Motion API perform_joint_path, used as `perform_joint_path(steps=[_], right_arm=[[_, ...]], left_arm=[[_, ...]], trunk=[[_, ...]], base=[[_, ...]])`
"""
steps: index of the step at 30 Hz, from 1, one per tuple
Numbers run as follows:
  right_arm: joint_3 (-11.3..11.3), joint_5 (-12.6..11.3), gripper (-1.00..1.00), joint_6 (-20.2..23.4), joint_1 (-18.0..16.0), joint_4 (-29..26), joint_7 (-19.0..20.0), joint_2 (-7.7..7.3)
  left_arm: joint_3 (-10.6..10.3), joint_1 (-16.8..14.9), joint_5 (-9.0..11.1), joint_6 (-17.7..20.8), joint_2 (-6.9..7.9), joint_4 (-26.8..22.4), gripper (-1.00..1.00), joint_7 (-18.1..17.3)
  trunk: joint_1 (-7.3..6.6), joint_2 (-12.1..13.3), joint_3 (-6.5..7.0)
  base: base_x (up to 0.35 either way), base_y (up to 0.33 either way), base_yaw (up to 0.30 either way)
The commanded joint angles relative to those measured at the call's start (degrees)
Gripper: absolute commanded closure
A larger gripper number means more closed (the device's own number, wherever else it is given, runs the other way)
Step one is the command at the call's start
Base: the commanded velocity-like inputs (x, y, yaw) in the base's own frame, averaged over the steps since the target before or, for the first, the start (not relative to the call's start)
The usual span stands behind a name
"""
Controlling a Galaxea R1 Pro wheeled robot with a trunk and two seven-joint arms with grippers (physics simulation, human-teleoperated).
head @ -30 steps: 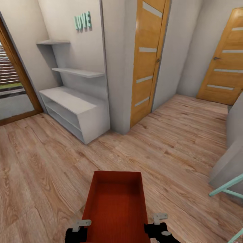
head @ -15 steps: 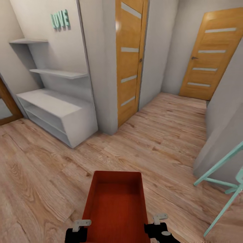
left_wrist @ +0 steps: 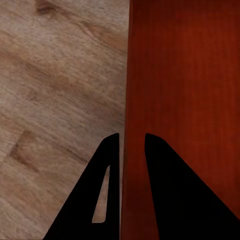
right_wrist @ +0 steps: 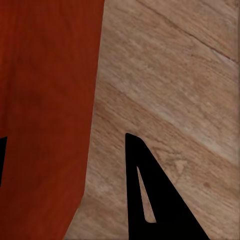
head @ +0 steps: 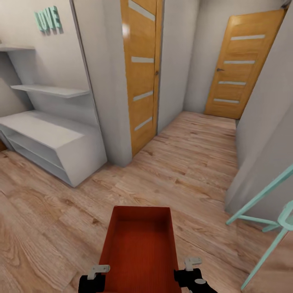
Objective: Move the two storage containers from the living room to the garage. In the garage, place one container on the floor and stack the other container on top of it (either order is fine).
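while one orange-red storage container (head: pixel 140 248) is held out in front of the robot, above the light wood-plank floor (head: pixel 195 171), the task is judged to be in its carrying stage and far from done. no concrete floor, pale-grey bare room or car is seen, so the garage is not yet reached; a hallway is shown instead, with a grey shelf unit (head: pixel 49 138) at the left, a partly open wooden door (head: pixel 140 77) in the middle and an open wooden door (head: pixel 240 65) further off at the right. a second container is not made out in these pictures, so its whereabouts cannot be told. what is left, by this judgement: the garage is to be reached, this tub set down on the concrete, and the other tub stacked on it.

the tub is seen to be empty: only its finely ribbed bottom and flaring walls are shown, with nothing lying inside.

the left gripper (head: pixel 94 272) is placed at the tub's left long wall near the robot's end, and in the left wrist view its two fingers (left_wrist: pixel 107 180) are drawn close together with the thin red wall pinched between them. the right gripper (head: pixel 191 266) is placed at the right long wall; in the right wrist view one finger (right_wrist: pixel 145 200) is seen outside the wall over the planks, and a sliver of the other at the inner side, so the wall is straddled but judged not to be clamped.

a mint-green frame (head: pixel 264 211) stands near at the right, and room is to be kept from it.
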Motion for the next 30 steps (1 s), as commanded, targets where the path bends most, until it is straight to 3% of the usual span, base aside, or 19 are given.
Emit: perform_joint_path(steps=[1, 11, 23, 30], right_arm=[[0.2, 0.3, 1.0, -0.1, 0.0, 0.1, -0.6, -0.04], [0.2, 0.2, 1.0, -0.1, 0.0, 0.1, -0.6, -0.04], [0.2, 0.2, 1.0, -0.1, 0.0, 0.1, -0.6, -0.04], [0.2, 0.2, 1.0, -0.1, 0.0, 0.1, -0.6, -0.04]], left_arm=[[0.5, 0.0, 0.1, -0.2, 0.06, 0.0, 1.0, 0.9], [0.5, 0.0, 0.1, -0.2, 0.06, 0.0, 1.0, 0.9], [0.5, 0.0, 0.1, -0.2, 0.06, 0.0, 1.0, 0.9], [0.5, 0.0, 0.1, -0.2, 0.06, 0.0, 1.0, 0.9]], trunk=[[0.03, 0.0, -0.04], [0.03, 0.0, -0.04], [0.03, 0.0, -0.04], [0.03, 0.0, -0.04]], base=[[0.34, 0.0, -0.012], [0.344, 0.0, -0.018], [0.346, 0.0, -0.203], [0.346, 0.0, -0.043]])
